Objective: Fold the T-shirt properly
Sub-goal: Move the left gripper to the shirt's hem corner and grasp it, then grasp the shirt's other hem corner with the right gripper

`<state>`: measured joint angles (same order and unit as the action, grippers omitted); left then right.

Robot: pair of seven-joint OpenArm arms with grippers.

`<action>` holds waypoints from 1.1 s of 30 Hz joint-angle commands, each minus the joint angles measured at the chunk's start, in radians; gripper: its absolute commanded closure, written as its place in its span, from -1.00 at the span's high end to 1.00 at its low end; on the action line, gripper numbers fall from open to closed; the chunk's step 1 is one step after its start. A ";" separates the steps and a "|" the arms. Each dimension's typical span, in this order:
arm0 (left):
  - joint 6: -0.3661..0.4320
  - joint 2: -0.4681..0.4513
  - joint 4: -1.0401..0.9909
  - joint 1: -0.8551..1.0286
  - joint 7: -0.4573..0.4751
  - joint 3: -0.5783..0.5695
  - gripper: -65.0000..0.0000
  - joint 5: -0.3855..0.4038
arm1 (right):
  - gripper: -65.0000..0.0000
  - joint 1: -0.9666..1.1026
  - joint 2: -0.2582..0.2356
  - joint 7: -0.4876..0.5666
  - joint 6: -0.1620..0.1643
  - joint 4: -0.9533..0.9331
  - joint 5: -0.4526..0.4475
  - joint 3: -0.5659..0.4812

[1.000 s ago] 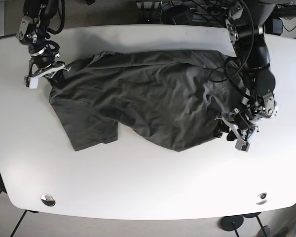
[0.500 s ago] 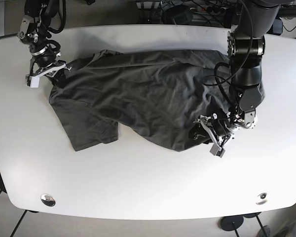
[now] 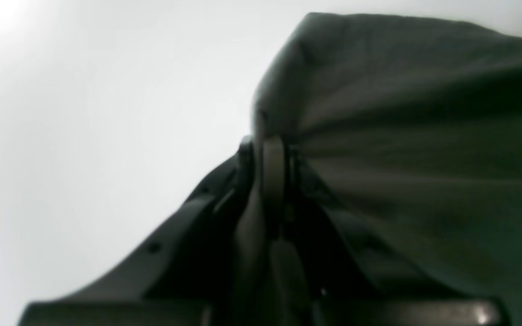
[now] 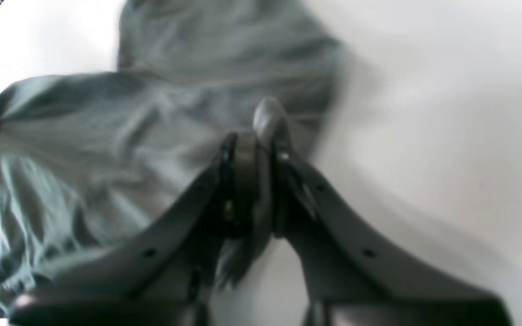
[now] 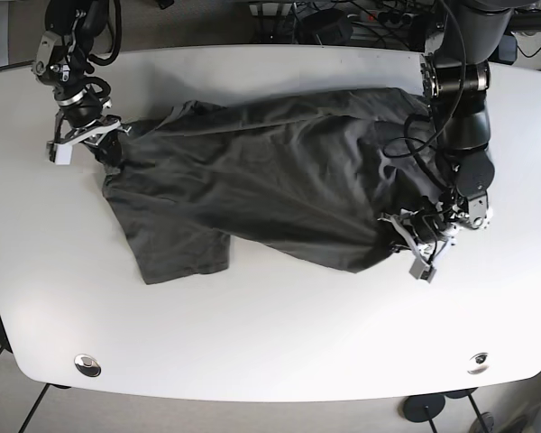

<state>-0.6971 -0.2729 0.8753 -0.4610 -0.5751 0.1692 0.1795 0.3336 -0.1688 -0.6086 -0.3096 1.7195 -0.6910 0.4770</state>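
The dark grey T-shirt (image 5: 270, 171) lies crumpled across the white table (image 5: 279, 334), with one sleeve (image 5: 176, 244) pointing toward the front left. My left gripper (image 5: 408, 236), on the right of the base view, is shut on the shirt's lower right edge. The left wrist view shows its fingers (image 3: 273, 158) pinching a fold of cloth (image 3: 379, 90). My right gripper (image 5: 101, 142), on the left of the base view, is shut on the shirt's far left corner. The right wrist view shows its fingertips (image 4: 268, 120) closed on fabric (image 4: 107, 145).
Two round metal fittings (image 5: 87, 364) (image 5: 477, 362) sit near the table's front edge. Cables and equipment (image 5: 343, 18) lie behind the back edge. Bare tabletop runs along the front and the right side.
My left gripper has moved back to the right with the shirt edge, drawing the cloth flatter. The whole shirt has shifted a little to the right. The right gripper has barely moved.
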 commanded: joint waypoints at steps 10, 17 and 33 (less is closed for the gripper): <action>-0.001 -0.029 0.485 -0.084 -0.207 0.143 -0.98 0.016 | -0.93 -0.416 -0.047 -0.175 -0.004 0.010 -0.002 0.002; -0.001 -0.079 0.505 -0.336 -0.305 0.143 -0.98 0.015 | -0.93 -0.828 -0.067 -0.270 -0.012 -0.043 0.147 -0.157; -0.001 0.004 0.279 -0.107 -0.115 0.138 -0.15 0.016 | -0.93 -0.819 -0.076 -0.218 -0.012 -0.118 0.138 -0.197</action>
<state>-0.6994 -0.2523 1.1114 -0.5293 -0.6998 0.3069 0.1749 -0.4461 -0.2356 -0.8566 -0.3141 1.5826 -0.5339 0.2787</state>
